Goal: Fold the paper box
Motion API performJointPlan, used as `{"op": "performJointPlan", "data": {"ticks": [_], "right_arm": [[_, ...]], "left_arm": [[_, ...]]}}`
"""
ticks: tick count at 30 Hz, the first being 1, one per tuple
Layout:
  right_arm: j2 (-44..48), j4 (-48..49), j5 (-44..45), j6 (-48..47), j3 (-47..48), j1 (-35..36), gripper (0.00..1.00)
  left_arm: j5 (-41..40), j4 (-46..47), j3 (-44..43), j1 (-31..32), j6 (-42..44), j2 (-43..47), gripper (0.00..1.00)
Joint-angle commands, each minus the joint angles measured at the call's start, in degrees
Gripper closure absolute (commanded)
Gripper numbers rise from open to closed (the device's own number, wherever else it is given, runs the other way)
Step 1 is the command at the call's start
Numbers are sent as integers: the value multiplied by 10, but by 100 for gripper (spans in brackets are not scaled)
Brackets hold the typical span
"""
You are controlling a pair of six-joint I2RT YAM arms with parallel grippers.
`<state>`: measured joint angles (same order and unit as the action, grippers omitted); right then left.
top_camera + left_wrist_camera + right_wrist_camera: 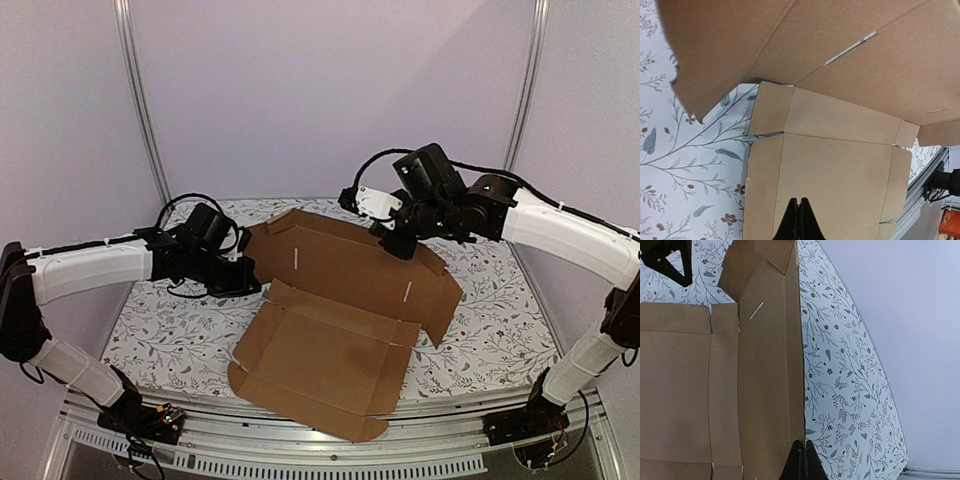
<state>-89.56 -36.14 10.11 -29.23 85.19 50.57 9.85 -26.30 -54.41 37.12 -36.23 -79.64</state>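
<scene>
The paper box (340,320) is a plain brown die-cut cardboard sheet lying open on the floral table, with its far panel tilted up. My left gripper (250,278) is at the sheet's left edge. In the left wrist view it (799,200) is shut, with its tips over the flat middle panel (840,165) and nothing between them. My right gripper (393,245) is at the far edge of the raised panel. In the right wrist view it (804,444) is shut at that edge of the cardboard (765,380), with nothing between its tips.
The floral tablecloth (170,320) shows on both sides of the sheet. A metal rail (330,450) runs along the near table edge, and the sheet's front corner overhangs it. White walls and frame posts (140,100) close the back.
</scene>
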Motion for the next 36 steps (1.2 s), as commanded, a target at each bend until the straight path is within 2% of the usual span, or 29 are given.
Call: {"op": "performJointPlan", "data": {"ticks": [1,12,24,36], "right_arm": [[26,30,-15,27,-16,7,100],[24,39,-22,74,-19,7,100],[-40,16,60,114,14,4,100],[-80,7,57,117,35,-21,100]], "left_arm": [[-61,44,11,9,-7,-39,100],[-166,113,11,9,-16,-111,100],[-184,172,6,10,-4,-158,100],[-187,179,-38,8,34,-207,100]]}}
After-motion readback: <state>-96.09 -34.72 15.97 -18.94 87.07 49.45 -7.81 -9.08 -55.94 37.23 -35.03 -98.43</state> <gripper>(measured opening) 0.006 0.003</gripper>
